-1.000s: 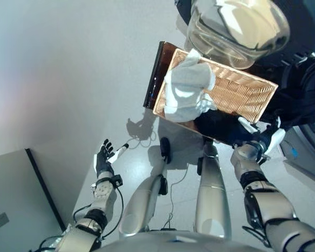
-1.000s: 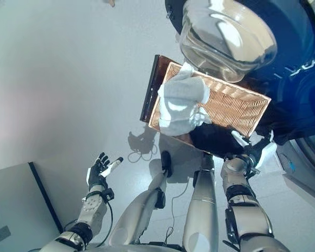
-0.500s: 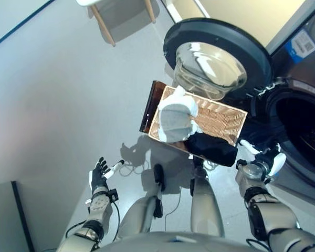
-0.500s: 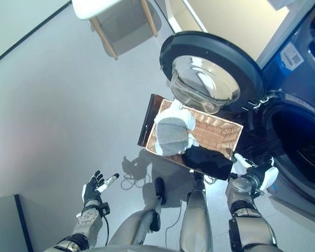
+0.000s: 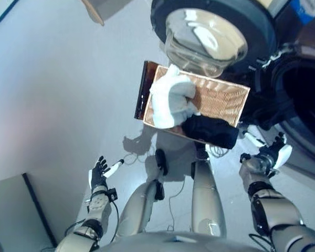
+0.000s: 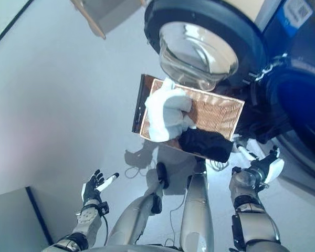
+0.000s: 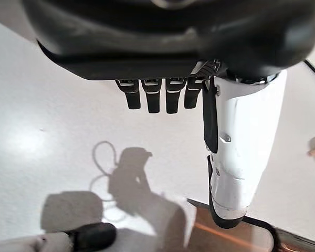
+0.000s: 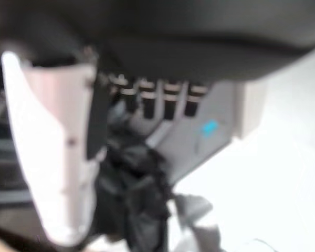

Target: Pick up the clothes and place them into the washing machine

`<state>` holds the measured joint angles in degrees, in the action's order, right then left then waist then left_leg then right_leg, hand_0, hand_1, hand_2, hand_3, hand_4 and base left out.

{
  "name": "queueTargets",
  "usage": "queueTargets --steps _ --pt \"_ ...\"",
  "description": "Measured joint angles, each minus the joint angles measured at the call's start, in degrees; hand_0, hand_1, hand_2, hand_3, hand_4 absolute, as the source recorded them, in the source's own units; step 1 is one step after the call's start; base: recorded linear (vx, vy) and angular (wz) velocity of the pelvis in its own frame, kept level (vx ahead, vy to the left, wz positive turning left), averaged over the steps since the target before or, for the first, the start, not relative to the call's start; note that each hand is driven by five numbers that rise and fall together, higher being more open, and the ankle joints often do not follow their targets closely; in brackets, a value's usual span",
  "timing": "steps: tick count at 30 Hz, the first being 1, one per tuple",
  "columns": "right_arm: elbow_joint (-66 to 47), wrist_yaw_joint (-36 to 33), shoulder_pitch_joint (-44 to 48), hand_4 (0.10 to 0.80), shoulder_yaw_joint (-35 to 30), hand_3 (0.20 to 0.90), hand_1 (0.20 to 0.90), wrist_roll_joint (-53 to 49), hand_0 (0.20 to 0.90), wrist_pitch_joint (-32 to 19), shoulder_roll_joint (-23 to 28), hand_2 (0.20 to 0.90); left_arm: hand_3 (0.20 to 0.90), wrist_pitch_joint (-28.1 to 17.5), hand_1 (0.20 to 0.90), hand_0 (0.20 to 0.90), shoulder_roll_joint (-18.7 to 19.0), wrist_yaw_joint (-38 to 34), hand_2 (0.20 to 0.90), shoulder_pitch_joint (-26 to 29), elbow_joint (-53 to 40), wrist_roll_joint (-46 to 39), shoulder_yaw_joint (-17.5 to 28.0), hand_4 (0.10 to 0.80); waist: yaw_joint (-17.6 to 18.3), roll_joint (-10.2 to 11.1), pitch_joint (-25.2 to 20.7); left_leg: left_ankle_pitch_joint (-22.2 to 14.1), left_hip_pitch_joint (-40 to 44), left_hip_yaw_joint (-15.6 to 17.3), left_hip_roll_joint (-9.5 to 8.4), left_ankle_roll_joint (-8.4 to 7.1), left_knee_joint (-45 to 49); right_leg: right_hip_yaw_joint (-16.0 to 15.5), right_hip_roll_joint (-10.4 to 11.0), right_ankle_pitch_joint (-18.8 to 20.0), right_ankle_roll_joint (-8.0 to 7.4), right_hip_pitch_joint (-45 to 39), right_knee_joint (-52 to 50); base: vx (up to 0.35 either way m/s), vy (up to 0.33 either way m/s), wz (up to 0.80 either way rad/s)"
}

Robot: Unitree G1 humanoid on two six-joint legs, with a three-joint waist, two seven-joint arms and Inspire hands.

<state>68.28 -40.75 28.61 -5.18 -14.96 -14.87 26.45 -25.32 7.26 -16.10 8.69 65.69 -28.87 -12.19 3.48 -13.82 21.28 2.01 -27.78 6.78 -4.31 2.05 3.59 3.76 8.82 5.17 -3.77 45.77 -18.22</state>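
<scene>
A wicker basket (image 5: 223, 97) lies on a raised stand in front of me. A white garment (image 5: 170, 100) is heaped at its left end. A black garment (image 5: 210, 131) hangs over its near edge. The washing machine's round glass door (image 5: 210, 31) stands open behind the basket, and the dark drum opening (image 5: 304, 100) is at the right. My right hand (image 5: 270, 155) hovers open just right of the black garment, with dark cloth (image 8: 131, 199) showing past its fingers (image 8: 147, 100). My left hand (image 5: 100, 173) is held open and empty over the floor at the lower left, its fingers (image 7: 152, 97) straight.
A dark flat board (image 5: 140, 89) sticks out under the basket's left side. A wooden chair leg (image 5: 94, 13) shows at the top left. A grey panel (image 5: 10, 210) with a dark edge stands at the lower left.
The whole picture has shifted with the camera, with the washer door and drum still in view. Both hands stay open and empty; the right hand sits slightly farther right of the black garment.
</scene>
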Motion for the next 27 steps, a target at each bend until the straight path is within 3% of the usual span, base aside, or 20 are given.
queueTargets --steps 12,18,27 --pt "7.03 -2.10 8.88 0.800 0.06 0.900 0.900 -0.29 0.900 0.02 5.27 0.900 0.900 -0.11 0.900 0.900 -0.33 0.06 0.900 1.22 -0.08 -0.17 -0.41 0.800 -1.32 -1.48 0.88 -6.65 -8.71 1.87 -0.38 -0.56 13.27 3.20 0.26 -5.90 0.75 9.44 -12.64 0.003 0.002 0.00" --pt "10.28 -3.39 12.75 0.800 0.32 0.900 0.900 -1.37 0.900 1.14 8.98 0.900 0.900 -0.19 0.900 0.900 -0.91 0.22 0.900 1.98 -1.34 -0.20 -2.74 0.800 -1.87 -2.39 1.02 -8.18 -13.84 2.17 0.28 -1.02 18.57 3.69 -0.12 -6.50 1.58 13.81 -15.83 0.015 -0.003 0.03" --pt "12.38 -5.80 16.22 0.800 0.31 0.900 0.900 -1.90 0.900 1.32 9.85 0.900 0.900 -0.27 0.900 0.900 -1.03 0.05 0.900 2.41 -2.67 -0.36 -4.12 0.800 -3.73 -3.67 0.99 -9.44 -18.16 2.59 0.52 -1.79 22.32 4.83 -0.69 -6.70 1.93 17.98 -18.58 -0.004 0.002 0.00"
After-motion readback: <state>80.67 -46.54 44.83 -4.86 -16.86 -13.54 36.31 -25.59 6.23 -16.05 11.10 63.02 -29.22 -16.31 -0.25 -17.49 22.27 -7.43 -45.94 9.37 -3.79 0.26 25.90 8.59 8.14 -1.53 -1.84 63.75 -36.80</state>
